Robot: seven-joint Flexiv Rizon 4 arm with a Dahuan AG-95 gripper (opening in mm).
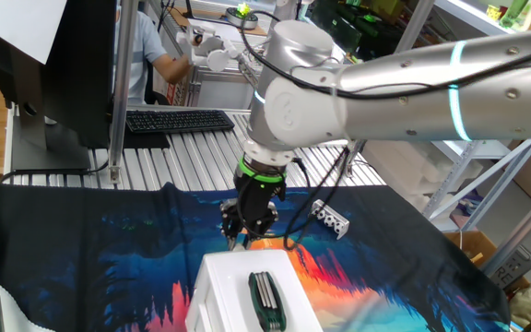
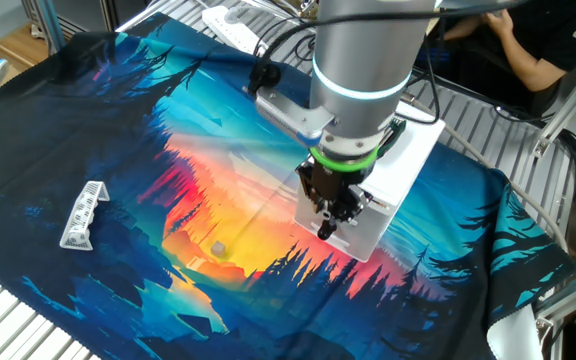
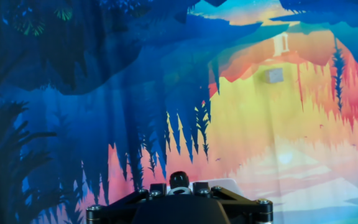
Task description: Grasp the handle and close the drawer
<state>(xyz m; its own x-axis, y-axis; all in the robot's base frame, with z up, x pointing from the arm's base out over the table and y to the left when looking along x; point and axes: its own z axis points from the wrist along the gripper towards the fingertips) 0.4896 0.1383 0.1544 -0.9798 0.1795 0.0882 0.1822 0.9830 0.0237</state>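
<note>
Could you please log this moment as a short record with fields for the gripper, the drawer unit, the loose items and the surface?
gripper: at the front edge of the white drawer unit; jaws slightly open
handle: hidden by the gripper in every view
drawer state: open or closed cannot be told
on top of the unit: dark green multi-tool
loose items: perforated grey-white block and small grey cube, both on the cloth, apart from the unit
surface: printed forest-sunset cloth covering the table
</note>
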